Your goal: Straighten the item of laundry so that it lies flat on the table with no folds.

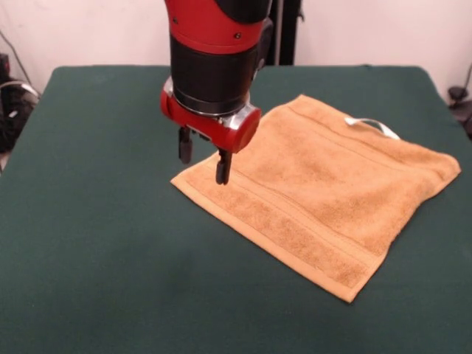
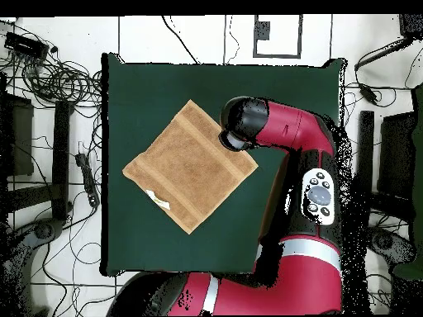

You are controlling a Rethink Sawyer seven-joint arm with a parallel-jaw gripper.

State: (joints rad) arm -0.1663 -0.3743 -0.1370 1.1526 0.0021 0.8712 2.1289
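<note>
The golden-orange towel (image 1: 324, 195) lies spread out on the dark green table (image 1: 96, 243), turned like a diamond, with border bands near two edges and a white label (image 1: 372, 125) at its far right edge. It also shows in the overhead view (image 2: 190, 165), flat, with the label (image 2: 157, 198) at its lower left edge. My gripper (image 1: 203, 158) hangs just above the towel's left corner, its two black fingers (image 1: 222, 168) apart and holding nothing. In the overhead view the arm's head (image 2: 244, 124) covers the gripper at the towel's right corner.
The red arm (image 2: 289, 165) reaches in over the table's right side in the overhead view. Cables and equipment (image 2: 49, 74) lie on the floor around the table (image 2: 132, 239). Dark gear (image 1: 11, 103) stands beside the table's left edge in the front view.
</note>
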